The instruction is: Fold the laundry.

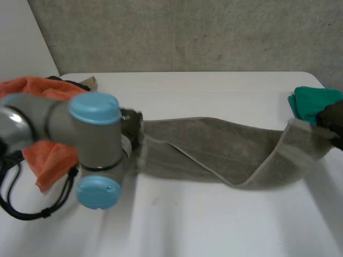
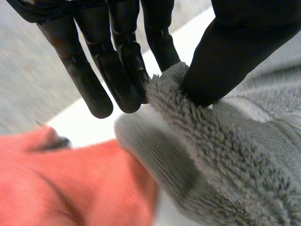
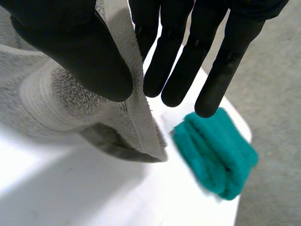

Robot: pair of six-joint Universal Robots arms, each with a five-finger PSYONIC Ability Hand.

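Grey towel (image 1: pixel 214 150): it lies lengthwise across the white table (image 1: pixel 214 225), stretched between my two hands. The middle rests on the table with one long edge turned over in a slanting fold. The end at my right side is lifted off the surface.
Left hand (image 2: pixel 117 70): clamped on the left end of the towel. My thumb (image 2: pixel 225 61) presses the fluffy edge against my fingers, so the end cannot slip if I pull.
Right hand (image 3: pixel 80 52): pinching the other end. The hemmed edge passes between my thumb and my straight fingers (image 3: pixel 188 61), and this end hangs from the pinch above the table.
Why held so: I think both ends are gripped to keep the towel long and lightly tight, so that it can be laid flat or one end can be brought over to the other.
Green cloth (image 3: pixel 216 155): already folded into a small packet, near the table's corner just beside my right hand, and apart from the towel in the right wrist view.
Orange cloth (image 2: pixel 70 183): a loose heap just beside my left hand, probably waiting for its turn.
Step in hand: in my judgement the towel is spread out, but the proper fold is not yet made.
Risk: the turned-over edge in the middle can give an uneven fold if it is not smoothed first.
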